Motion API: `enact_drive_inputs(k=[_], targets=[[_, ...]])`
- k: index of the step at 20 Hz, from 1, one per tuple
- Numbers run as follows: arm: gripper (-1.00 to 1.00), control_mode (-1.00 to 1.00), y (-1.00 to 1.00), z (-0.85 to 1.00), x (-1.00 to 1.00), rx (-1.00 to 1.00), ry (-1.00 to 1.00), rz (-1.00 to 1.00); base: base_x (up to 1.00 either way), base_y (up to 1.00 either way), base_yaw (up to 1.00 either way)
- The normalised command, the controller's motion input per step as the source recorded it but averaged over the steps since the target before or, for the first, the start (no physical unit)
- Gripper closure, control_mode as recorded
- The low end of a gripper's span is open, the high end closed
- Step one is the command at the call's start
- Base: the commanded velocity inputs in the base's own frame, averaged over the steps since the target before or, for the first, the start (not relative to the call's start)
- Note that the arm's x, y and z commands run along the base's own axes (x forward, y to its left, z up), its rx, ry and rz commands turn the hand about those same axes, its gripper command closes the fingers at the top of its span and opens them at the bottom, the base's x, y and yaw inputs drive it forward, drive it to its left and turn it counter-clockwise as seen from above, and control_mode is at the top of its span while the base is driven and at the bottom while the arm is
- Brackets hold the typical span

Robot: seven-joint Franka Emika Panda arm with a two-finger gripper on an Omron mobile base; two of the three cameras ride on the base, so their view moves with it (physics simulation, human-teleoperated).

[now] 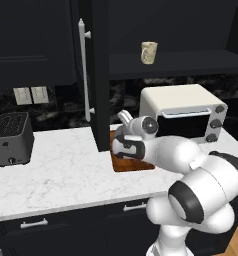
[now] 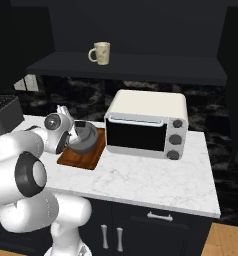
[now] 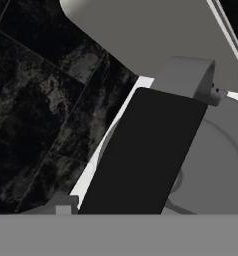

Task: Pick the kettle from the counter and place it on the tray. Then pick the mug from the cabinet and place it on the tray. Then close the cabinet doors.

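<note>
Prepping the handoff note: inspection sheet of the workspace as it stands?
Surface: white marble counter.
Job's things: kettle at the tray, by the hand; whether it rests on the board is unclear. Mug on the cabinet shelf. Cabinet doors open.
Clutter: toaster oven, black toaster.
Hand: at the kettle; grip cannot be told.
Cables: nothing seen.
Surroundings: wall outlets, black drawers.
</note>
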Motion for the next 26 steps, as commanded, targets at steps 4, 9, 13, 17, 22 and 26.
enact_drive_inputs(k=[4,9,13,17,22,26], targets=[[1.00,-1.00,0.03,-0.22,0.41,0.00,0.00,0.00,0.00,0.00,0.00],[1.00,-1.00,0.01,-0.18,0.42,0.00,0.00,0.00,0.00,0.00,0.00],[1.00,-1.00,0.00,-0.08,0.53,0.00,0.00,0.00,0.00,0.00,0.00],[1.00,-1.00,0.00,0.00,0.35,0.00,-0.02,0.00,0.00,0.00,0.00],[1.00,-1.00,0.00,0.00,0.16,0.00,-0.06,0.00,0.00,0.00,0.00],[1.00,-1.00,0.00,0.00,0.11,0.00,-0.03,-0.03,0.00,0.00,0.00]])
